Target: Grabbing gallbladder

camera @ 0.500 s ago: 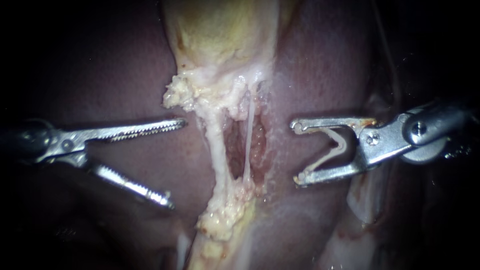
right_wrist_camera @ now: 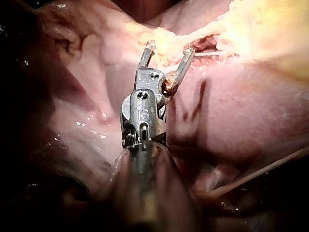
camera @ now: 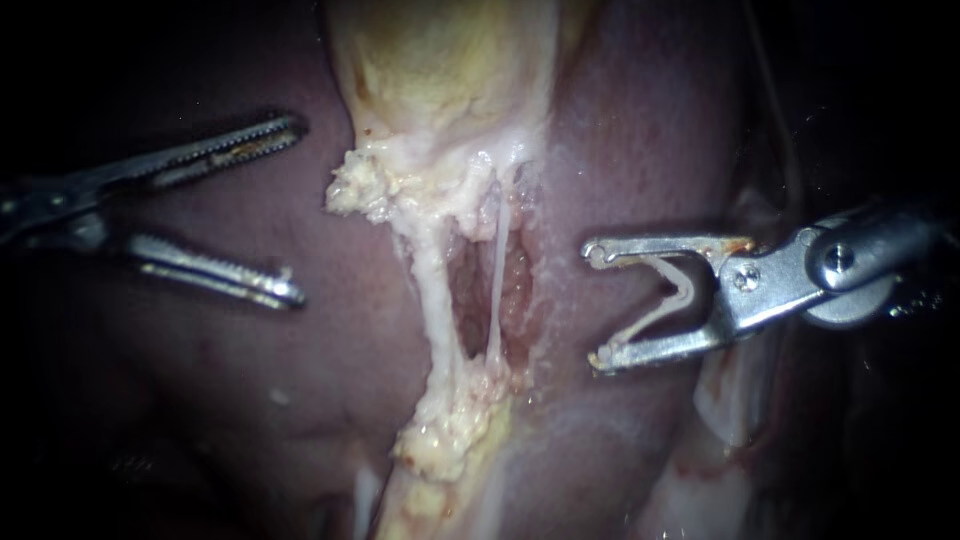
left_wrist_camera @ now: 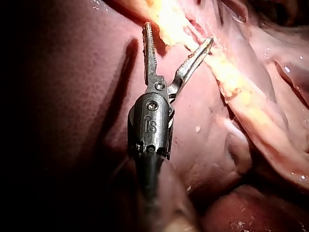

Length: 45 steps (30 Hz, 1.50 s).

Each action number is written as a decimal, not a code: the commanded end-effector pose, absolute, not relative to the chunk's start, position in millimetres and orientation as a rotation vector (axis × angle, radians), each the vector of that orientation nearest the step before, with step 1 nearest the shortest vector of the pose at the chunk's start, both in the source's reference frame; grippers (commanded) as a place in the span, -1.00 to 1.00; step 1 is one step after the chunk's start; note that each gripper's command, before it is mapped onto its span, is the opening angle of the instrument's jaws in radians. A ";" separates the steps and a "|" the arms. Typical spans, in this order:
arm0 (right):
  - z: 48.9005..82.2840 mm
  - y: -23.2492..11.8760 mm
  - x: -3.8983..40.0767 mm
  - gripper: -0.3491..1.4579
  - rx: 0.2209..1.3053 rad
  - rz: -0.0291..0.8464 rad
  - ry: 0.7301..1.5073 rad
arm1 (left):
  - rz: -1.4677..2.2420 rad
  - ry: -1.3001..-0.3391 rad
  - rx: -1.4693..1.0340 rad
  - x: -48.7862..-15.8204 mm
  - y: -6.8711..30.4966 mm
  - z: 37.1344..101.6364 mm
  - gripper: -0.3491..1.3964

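The pale yellow gallbladder (camera: 445,65) hangs at the top middle of the endoscope view, narrowing into whitish fatty strands and a thin tube (camera: 496,290) over a dissected pocket. My left instrument (camera: 298,210) sits left of the gallbladder over the liver, its toothed jaws open and holding nothing. In the left wrist view those jaws (left_wrist_camera: 177,43) spread ahead of the shaft, tips near the yellow tissue (left_wrist_camera: 231,77). My right instrument (camera: 596,305) lies right of the strands, jaws open and empty. The right wrist view shows its jaws (right_wrist_camera: 169,48) open just short of the fatty tissue (right_wrist_camera: 166,41).
Dark reddish-brown liver (camera: 250,380) surrounds the dissected strip on both sides. A lump of yellow-white fat (camera: 445,430) sits at the lower end of the strands. Pale glistening tissue (camera: 730,400) lies under my right instrument.
My left instrument has moved up and drawn back to the left, away from the strands; its jaws stay open. My right instrument has not moved.
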<state>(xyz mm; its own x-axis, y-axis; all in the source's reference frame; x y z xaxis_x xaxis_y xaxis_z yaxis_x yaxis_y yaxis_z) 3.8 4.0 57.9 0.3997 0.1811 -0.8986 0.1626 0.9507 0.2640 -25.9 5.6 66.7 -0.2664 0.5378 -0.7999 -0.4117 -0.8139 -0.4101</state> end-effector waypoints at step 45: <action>57.9 4.1 3.8 -0.06 0.333 0.013 1.165 | 1.901 -0.266 -1.289 -23.0 9.8 62.8 -1.00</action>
